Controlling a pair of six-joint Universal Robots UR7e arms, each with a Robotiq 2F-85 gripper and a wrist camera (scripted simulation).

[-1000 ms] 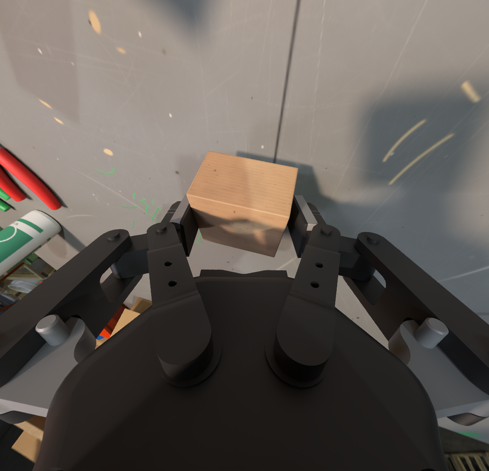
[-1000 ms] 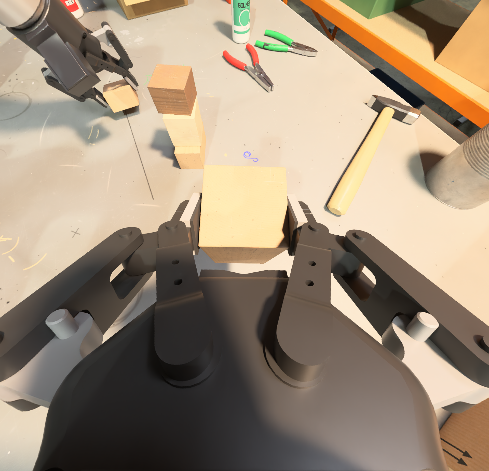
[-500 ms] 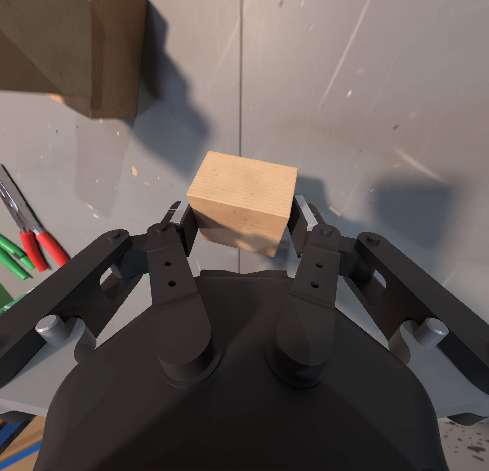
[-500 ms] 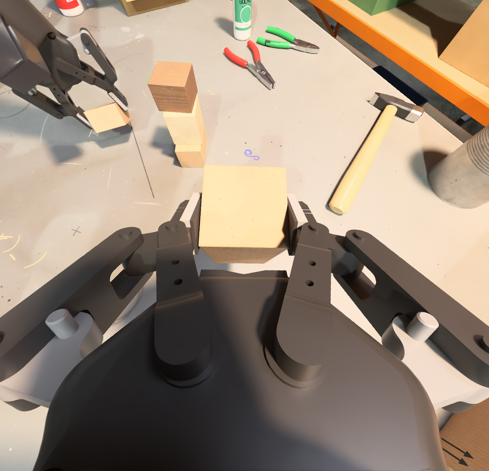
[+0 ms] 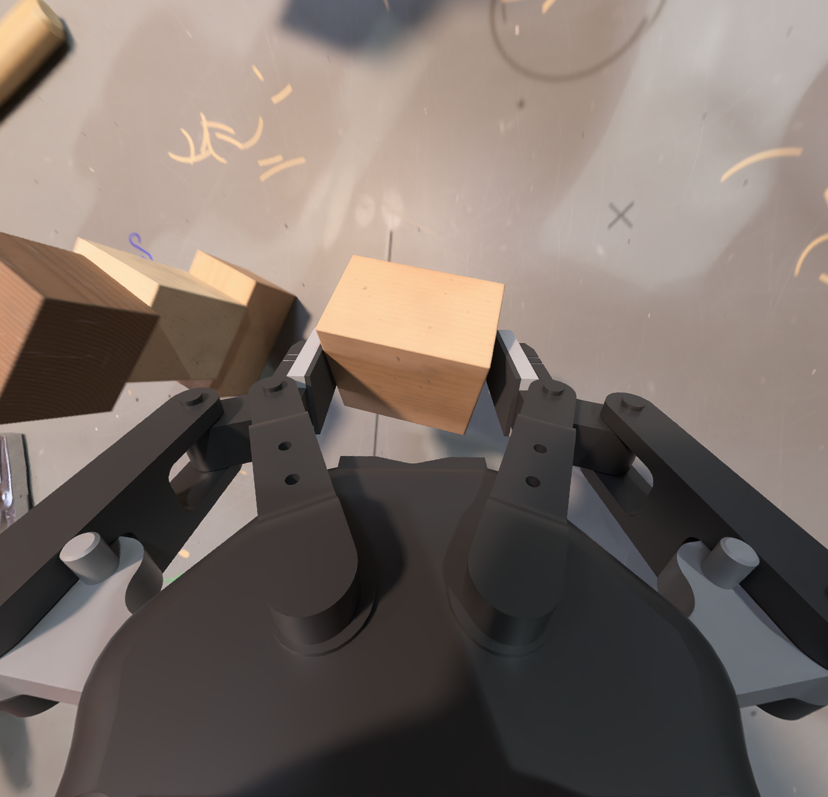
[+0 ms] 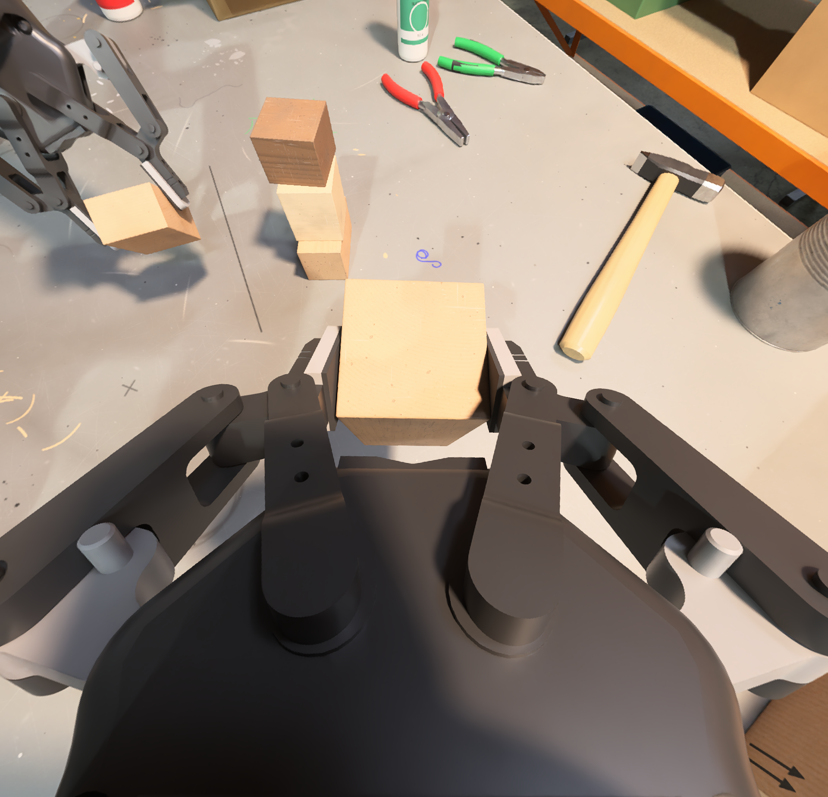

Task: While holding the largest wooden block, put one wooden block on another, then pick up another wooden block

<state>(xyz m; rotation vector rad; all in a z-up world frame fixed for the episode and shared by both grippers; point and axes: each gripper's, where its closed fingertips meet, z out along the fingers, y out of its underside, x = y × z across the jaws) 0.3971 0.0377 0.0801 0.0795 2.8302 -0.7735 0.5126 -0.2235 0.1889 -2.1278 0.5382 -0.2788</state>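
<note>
Left hand [image 6: 134, 211] swung nearer the stack [image 6: 309, 189], pinching small block [image 5: 410, 341] (tilted), right hand [image 6: 412, 372] clamping largest block [image 6: 410, 350].

The three-block stack [image 6: 309, 193] stands alone on the grey table [image 6: 515, 220], bare surface open to the right of it and behind it. Left of the stack the left gripper [image 6: 134, 213], clamped on a tan block [image 6: 134, 218] above the table, fills the approach, with a clear strip between the two. In front of the stack the right gripper [image 6: 410, 363] and its large block [image 6: 410, 350] take the room; the hammer [image 6: 627, 256] and red pliers [image 6: 425, 103] lie well apart to the right and behind.
</note>
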